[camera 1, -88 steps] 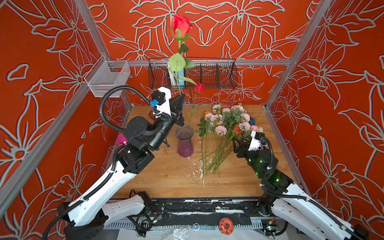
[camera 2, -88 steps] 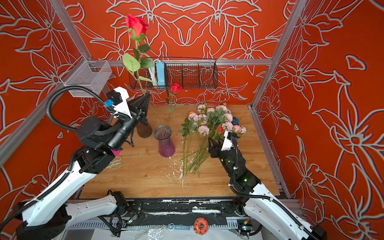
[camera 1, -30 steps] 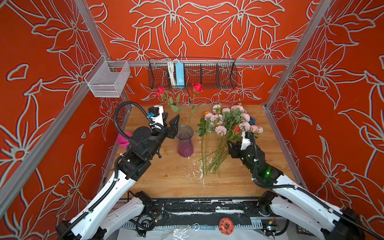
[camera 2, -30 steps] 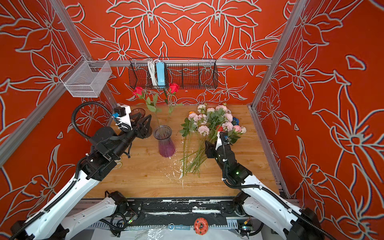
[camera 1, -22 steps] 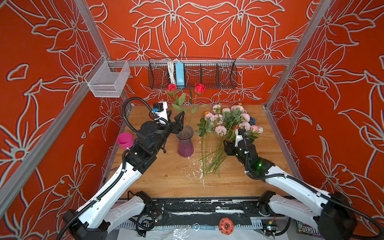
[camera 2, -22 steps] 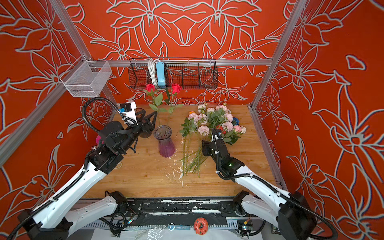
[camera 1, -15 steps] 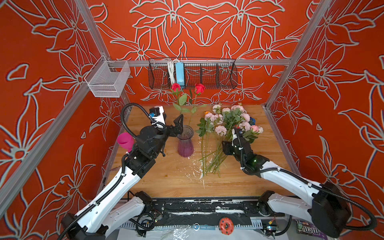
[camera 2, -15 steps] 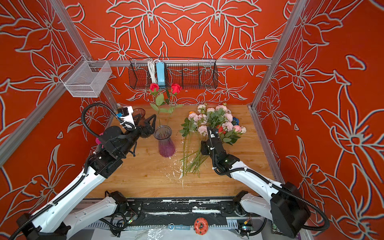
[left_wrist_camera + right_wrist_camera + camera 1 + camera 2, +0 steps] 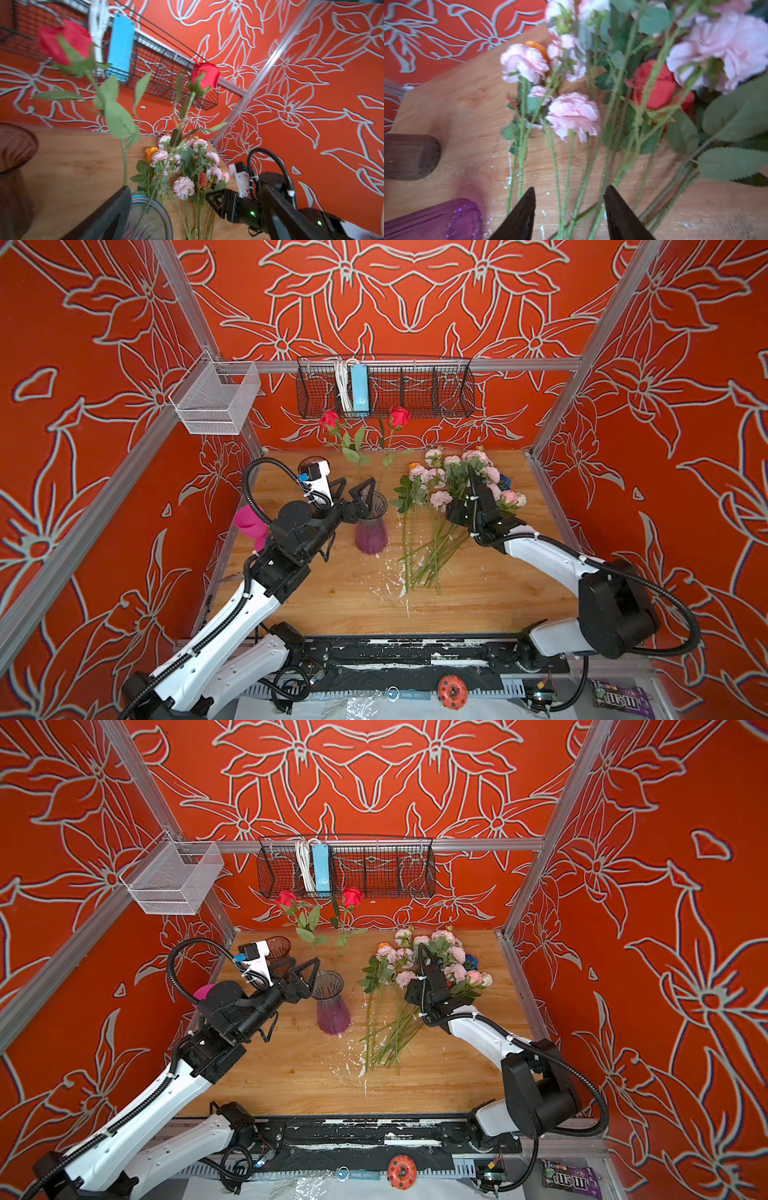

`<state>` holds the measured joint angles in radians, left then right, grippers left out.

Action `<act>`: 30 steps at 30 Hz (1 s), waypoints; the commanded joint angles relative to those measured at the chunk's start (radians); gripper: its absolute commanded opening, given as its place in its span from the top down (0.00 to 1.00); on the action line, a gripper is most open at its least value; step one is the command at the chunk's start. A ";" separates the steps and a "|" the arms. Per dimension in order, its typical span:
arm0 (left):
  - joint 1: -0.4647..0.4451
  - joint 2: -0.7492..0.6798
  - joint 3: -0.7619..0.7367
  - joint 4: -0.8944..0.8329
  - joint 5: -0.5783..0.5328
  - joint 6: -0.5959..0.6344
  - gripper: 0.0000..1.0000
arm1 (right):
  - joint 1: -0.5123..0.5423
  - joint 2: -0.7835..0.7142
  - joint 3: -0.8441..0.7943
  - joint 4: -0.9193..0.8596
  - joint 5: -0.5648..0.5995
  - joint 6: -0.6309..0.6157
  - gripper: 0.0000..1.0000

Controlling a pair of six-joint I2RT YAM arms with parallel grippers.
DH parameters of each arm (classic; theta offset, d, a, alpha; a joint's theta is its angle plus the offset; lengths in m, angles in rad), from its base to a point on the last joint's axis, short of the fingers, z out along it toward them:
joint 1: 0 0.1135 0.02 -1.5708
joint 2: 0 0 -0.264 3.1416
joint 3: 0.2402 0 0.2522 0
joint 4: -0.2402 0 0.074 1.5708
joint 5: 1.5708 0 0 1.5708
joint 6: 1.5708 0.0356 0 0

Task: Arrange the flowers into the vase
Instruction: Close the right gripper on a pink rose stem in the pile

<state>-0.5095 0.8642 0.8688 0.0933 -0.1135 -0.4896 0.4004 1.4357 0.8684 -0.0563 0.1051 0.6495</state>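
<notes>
Beside the vase (image 9: 371,531), the left gripper (image 9: 355,485) is held wide open. Over the flowers (image 9: 440,499), the right gripper (image 9: 570,187) is spread open astride stems.

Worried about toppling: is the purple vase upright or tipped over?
Upright: the purple vase stands on its base, mouth up, two red roses rising from it.

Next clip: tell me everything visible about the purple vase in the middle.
The purple vase looks like translucent ribbed glass: clear flared rim, narrow neck, wider purple-tinted base. It stands upright on the wooden table, beside the loose flowers. Two red roses stand in it, stems leaning toward the back wall. The left end effector, open, sits at its rim; contact cannot be told.
</notes>
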 commanded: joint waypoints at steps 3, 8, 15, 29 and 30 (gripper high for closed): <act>0.008 -0.014 0.028 -0.127 -0.227 -0.139 0.02 | -0.037 -0.001 0.005 -0.049 -0.028 0.057 0.44; 0.008 -0.025 0.024 -0.123 -0.200 -0.153 0.02 | -0.058 -0.023 0.010 -0.054 -0.044 0.043 0.43; 0.016 -0.029 0.019 -0.127 -0.225 -0.156 0.02 | -0.083 -0.029 0.045 -0.059 -0.046 0.047 0.41; 0.046 -0.010 0.019 -0.130 -0.206 -0.165 0.02 | -0.093 0.113 0.176 -0.162 -0.151 -0.065 0.44; 0.046 -0.007 0.019 -0.131 -0.204 -0.166 0.02 | -0.096 0.124 0.182 -0.163 -0.152 -0.056 0.44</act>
<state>-0.4702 0.8494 0.8776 -0.0303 -0.3138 -0.6327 0.3138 1.5299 1.0260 -0.1570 -0.0181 0.5995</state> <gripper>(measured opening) 0.981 0.557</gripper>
